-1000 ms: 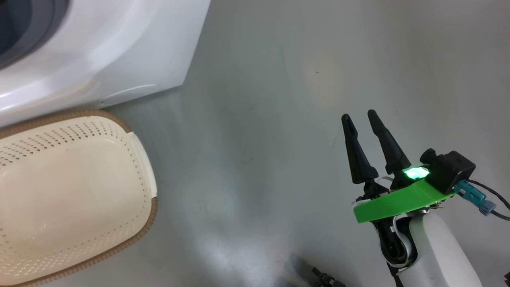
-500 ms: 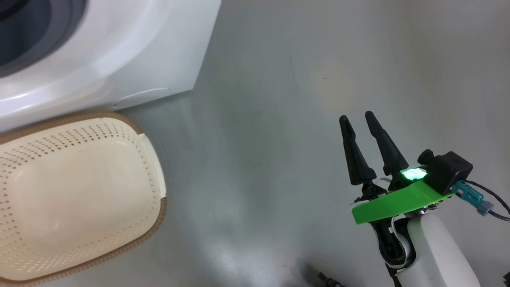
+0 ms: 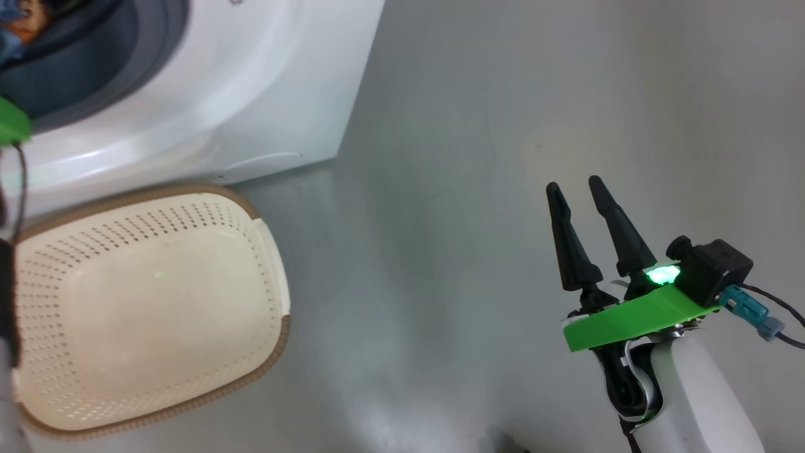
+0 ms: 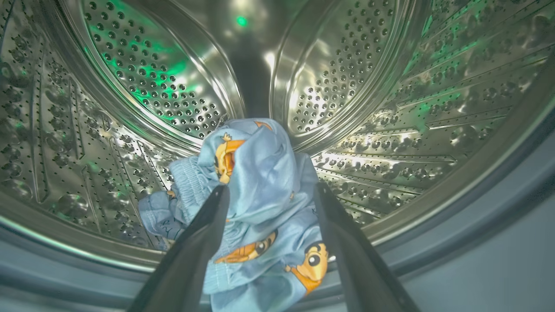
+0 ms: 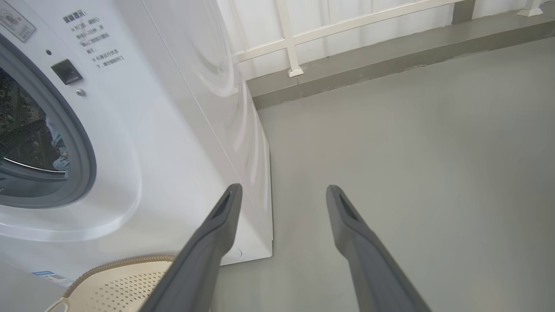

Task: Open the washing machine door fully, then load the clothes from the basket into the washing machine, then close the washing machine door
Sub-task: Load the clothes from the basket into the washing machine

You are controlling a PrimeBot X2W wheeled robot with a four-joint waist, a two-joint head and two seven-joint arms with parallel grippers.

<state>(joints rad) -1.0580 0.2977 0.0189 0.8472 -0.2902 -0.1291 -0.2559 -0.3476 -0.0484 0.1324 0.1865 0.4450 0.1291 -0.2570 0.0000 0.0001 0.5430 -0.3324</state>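
Note:
My left gripper (image 4: 271, 190) reaches into the washing machine's steel drum (image 4: 368, 65). Its fingers stand wide apart, open. Light blue clothes (image 4: 264, 173) with orange figures lie bunched on the drum's floor between and beyond them. In the head view the white washing machine (image 3: 251, 82) fills the top left, with a bit of the clothes (image 3: 16, 25) showing in its opening. The cream basket (image 3: 270, 352) stands before it with nothing inside. My right gripper (image 3: 573, 184) hangs open over bare floor at the lower right. The washing machine door is out of view.
The grey floor (image 3: 440, 189) stretches to the right of the machine. In the right wrist view my right gripper (image 5: 282, 190) points past the machine's corner (image 5: 260, 173) and the basket's rim (image 5: 117, 264) toward a white railing (image 5: 290, 39) on a raised kerb.
The head camera has turned, so machine and basket sit further right in the picture, and the drum opening and a green part of my left arm now show. My left gripper has opened.

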